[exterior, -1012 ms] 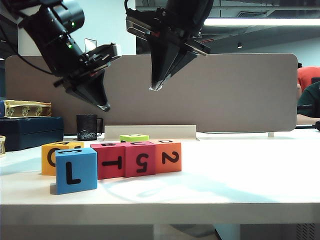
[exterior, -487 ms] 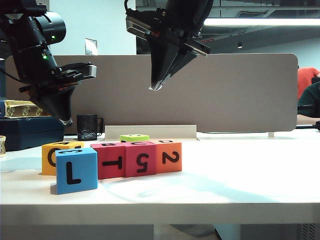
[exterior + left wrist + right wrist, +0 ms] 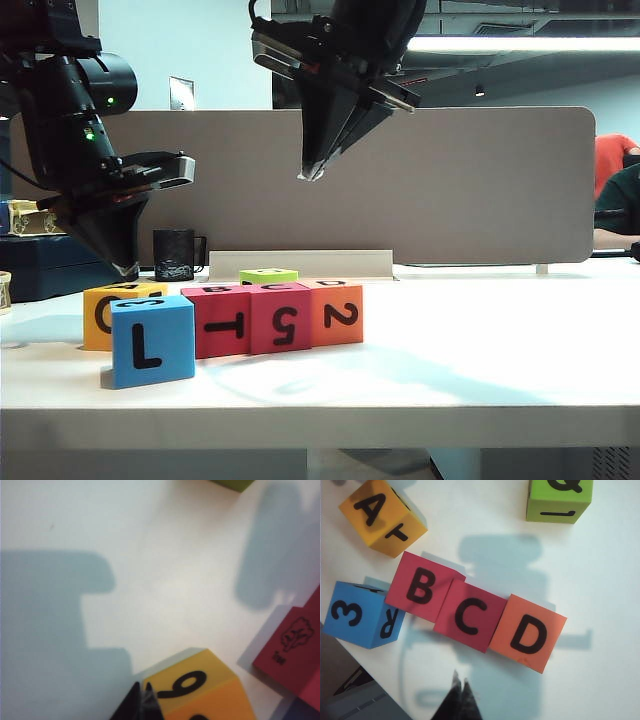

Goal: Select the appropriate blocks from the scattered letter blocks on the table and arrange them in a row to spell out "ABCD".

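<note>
Three cubes are seen pressed face to face in a straight run on the desk (image 3: 470, 370): the red B block (image 3: 424, 587), the pink-red C block (image 3: 468, 615) and the orange D block (image 3: 529, 633). The yellow-orange A block (image 3: 381, 516) lies apart from the run, just off the B end, turned askew and set back from the line. The move ahead is judged to turn on this gap: A must be brought onto the row's long axis and against B. The left tool (image 3: 126, 268) is held closed and empty just above A's far top edge, so it is the nearer one. The right tool (image 3: 313, 175) is likewise closed and empty, well above the C block. The blue cube (image 3: 152, 340) stands in front of A, partly overlapping it in the exterior view, which could hamper a push toward the front.
</note>
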Motion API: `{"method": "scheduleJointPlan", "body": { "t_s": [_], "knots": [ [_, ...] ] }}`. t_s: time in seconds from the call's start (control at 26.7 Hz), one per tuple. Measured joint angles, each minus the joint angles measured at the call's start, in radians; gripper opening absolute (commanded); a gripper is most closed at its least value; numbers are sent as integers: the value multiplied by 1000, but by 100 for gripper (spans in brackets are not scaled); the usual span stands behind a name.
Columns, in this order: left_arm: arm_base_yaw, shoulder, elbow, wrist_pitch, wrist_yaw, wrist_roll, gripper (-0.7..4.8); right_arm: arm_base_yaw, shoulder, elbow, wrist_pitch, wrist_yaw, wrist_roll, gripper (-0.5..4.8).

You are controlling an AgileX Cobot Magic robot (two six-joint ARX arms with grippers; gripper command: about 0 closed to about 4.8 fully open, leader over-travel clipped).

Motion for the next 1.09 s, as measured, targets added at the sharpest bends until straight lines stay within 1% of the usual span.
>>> {"method": "scheduleJointPlan", "body": {
  "t_s": [0.26, 0.6, 1.09],
  "knots": [
    [-1, 0, -1, -42, 21, 0, -6, 0, 0, 0, 0, 0, 0, -4],
    [-1, -1, -1, -94, 23, 0, -6, 0, 0, 0, 0, 0, 0, -4],
    [-63, -1, 0, -145, 22, -9, -6, 0, 0, 0, -1, 0, 0, -4]
  ]
}}
